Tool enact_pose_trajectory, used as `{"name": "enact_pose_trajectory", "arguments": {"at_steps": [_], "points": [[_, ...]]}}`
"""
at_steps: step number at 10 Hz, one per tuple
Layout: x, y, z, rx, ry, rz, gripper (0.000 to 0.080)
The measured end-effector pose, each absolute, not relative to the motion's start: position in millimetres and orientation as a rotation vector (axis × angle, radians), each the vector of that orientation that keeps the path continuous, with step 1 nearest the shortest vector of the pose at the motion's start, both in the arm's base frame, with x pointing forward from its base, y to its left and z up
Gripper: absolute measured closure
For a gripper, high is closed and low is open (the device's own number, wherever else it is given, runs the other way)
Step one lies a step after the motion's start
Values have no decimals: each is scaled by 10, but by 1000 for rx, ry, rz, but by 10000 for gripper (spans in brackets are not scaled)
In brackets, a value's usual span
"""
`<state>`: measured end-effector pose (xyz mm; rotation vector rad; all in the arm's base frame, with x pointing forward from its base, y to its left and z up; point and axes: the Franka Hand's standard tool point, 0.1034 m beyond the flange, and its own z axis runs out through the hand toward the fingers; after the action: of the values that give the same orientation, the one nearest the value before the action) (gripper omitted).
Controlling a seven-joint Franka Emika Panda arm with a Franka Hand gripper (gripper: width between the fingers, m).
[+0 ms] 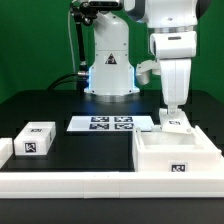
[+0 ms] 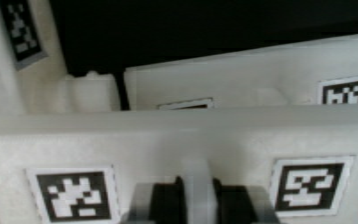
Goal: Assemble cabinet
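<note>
The cabinet body (image 1: 176,157), a large white open box with a tag on its front, stands at the exterior view's right. My gripper (image 1: 171,108) points straight down over its far edge and is shut on a white tagged cabinet part (image 1: 174,122) that rests at that edge. In the wrist view my gripper (image 2: 194,200) clamps a thin white rib of this part (image 2: 87,150) between its dark fingers (image 2: 165,202), with one tag on either side. The body (image 2: 247,95) lies just beyond. A smaller white tagged block (image 1: 34,140) lies on the table at the left.
The marker board (image 1: 108,123) lies flat on the black table in front of the robot base. A long low white border rail (image 1: 80,186) runs along the front edge. A white tagged piece (image 2: 19,40) shows at the wrist view's corner.
</note>
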<state>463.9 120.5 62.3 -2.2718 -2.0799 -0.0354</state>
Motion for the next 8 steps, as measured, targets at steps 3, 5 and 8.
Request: {"name": "enact_pose_trajectory", "arguments": {"at_steps": [3, 5, 8], "points": [[4510, 1214, 624, -2260, -2092, -22, 737], [4454, 1221, 607, -2253, -2094, -12, 737], [4490, 1238, 613, -2252, -2095, -18, 737]]}}
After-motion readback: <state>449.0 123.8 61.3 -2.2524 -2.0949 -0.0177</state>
